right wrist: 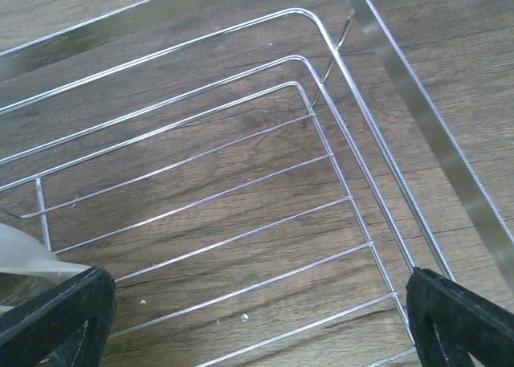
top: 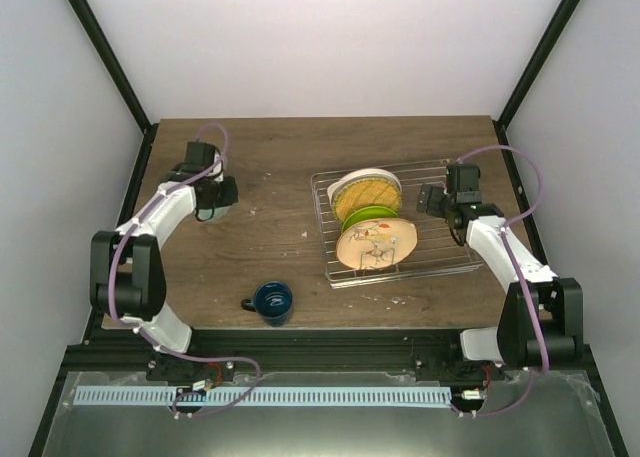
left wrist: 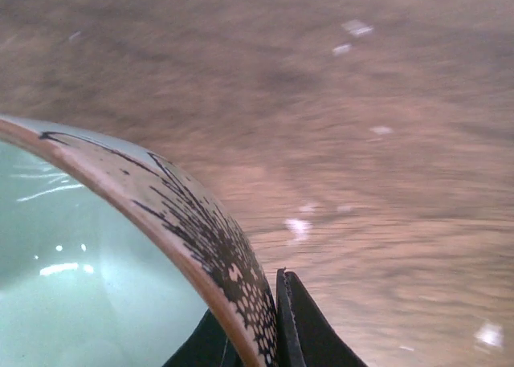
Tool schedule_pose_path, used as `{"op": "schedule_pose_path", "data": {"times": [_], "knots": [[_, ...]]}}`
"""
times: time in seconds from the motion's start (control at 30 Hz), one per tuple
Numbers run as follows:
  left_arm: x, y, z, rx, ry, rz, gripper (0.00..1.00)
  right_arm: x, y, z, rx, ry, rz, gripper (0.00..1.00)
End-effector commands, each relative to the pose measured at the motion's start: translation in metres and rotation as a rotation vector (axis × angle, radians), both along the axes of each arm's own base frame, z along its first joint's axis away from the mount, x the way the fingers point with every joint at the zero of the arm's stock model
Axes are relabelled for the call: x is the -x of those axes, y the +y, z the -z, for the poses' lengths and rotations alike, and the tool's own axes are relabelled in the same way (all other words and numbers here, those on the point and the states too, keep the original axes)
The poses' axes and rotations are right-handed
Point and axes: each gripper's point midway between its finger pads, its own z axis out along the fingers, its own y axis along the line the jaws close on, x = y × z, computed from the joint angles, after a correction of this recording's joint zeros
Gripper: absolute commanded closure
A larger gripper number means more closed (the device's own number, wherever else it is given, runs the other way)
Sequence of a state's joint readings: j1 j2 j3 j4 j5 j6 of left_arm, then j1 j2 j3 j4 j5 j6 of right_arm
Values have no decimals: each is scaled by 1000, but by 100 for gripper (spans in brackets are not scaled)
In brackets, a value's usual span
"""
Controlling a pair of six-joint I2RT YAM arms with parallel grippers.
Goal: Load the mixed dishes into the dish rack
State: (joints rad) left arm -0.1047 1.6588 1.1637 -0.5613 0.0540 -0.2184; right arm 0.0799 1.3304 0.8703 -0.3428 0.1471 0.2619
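Observation:
The pale mint bowl [left wrist: 88, 271], with a tan rim and black pattern outside, fills the lower left of the left wrist view. My left gripper [left wrist: 269, 311] is shut on its rim, one finger inside and one outside. In the top view that gripper [top: 212, 199] is at the table's left, with the bowl [top: 212, 215] mostly hidden under it. The silver wire dish rack [top: 450, 252] holds the cream plate [top: 362, 181], yellow-orange plate [top: 368, 196], lime green plate [top: 378, 215] and tan plate with drawing [top: 375, 243] on edge. My right gripper [top: 432, 199] is open above the rack's bare right part [right wrist: 321, 134]. The dark blue mug [top: 272, 299] stands near the front edge.
The rack's raised rim [right wrist: 418, 86] runs along the right of the right wrist view. A pale edge [right wrist: 24, 258] shows beside the left finger there. The wooden table [top: 270, 167] carries small white specks. Black frame posts stand at the back corners.

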Motion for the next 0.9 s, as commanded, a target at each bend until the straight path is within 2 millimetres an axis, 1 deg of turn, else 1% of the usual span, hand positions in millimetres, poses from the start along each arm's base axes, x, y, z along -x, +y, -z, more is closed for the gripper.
{"op": "schedule_pose_path", "data": {"times": [0.0,0.17,0.27,0.33,0.4,0.5,0.6,0.7,0.8,0.87], "knots": [[-9,-50,-67,248,-186,142,100,-8,7,-21,-35,-60,-41,0],[7,-75,-118,383,-299,248,100,-9,33,-47,-118,-113,-173,0],[21,-89,-153,455,-376,319,100,-6,35,-66,-123,-157,-185,0],[33,-103,-170,495,-405,387,100,-3,37,-80,-131,-185,-202,0],[48,-122,-186,545,-420,482,100,0,49,-96,-169,-224,-261,0],[69,-144,-206,627,-448,589,100,10,74,-121,-259,-284,-391,0],[84,-154,-219,701,-465,644,100,28,107,-144,-378,-341,-574,0],[100,-164,-224,755,-456,695,100,52,136,-164,-503,-399,-765,0],[116,-173,-228,792,-455,744,100,76,155,-177,-613,-444,-916,0],[126,-178,-232,820,-460,773,100,89,162,-181,-670,-461,-987,0]]}}
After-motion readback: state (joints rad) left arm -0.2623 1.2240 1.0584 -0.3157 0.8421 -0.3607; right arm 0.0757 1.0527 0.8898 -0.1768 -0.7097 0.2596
